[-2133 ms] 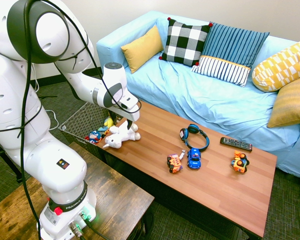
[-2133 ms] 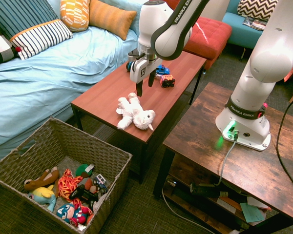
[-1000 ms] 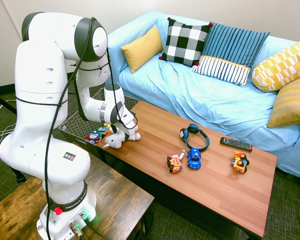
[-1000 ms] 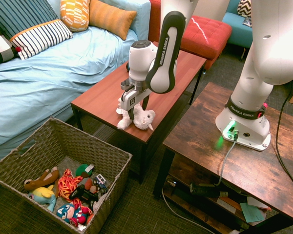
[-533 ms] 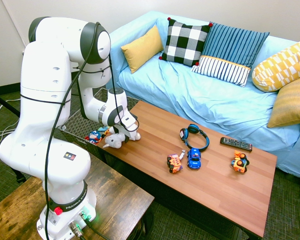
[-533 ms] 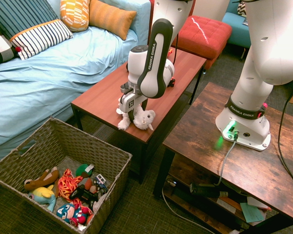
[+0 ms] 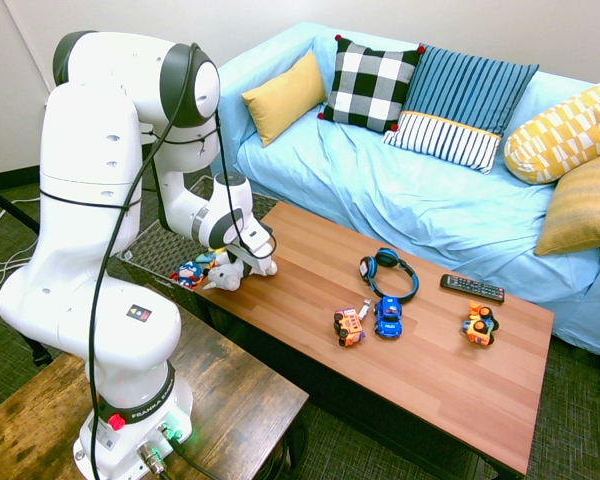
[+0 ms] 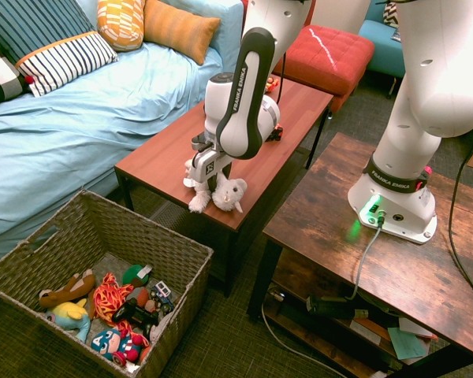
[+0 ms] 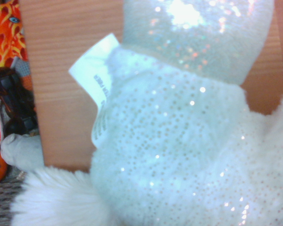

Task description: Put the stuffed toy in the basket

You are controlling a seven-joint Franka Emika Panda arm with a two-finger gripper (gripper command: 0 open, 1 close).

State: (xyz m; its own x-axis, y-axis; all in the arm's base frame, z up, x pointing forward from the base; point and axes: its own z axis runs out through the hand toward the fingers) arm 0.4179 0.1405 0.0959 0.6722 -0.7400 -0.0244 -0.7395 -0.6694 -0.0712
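Note:
The white fluffy stuffed toy (image 7: 232, 275) (image 8: 220, 193) lies at the corner of the low wooden table (image 7: 400, 370) nearest the basket, and fills the wrist view (image 9: 179, 141) with its sewn-in tag showing. My gripper (image 7: 243, 263) (image 8: 207, 178) is down over its body, fingers shut on it. The toy sits at the table's edge. The large woven basket (image 8: 142, 223) (image 7: 152, 243) stands on the floor just beyond that corner, with several small colourful toys (image 8: 114, 315) inside.
On the table are blue headphones (image 7: 388, 272), a remote (image 7: 472, 288) and three toy cars (image 7: 388, 316). A blue sofa (image 7: 400, 190) with cushions runs behind the table. A dark wooden side table (image 8: 355, 244) stands beside the basket.
The gripper came down onto the stuffed toy and closed on it. In the last half second the toy shifted slightly toward the table's corner with the gripper.

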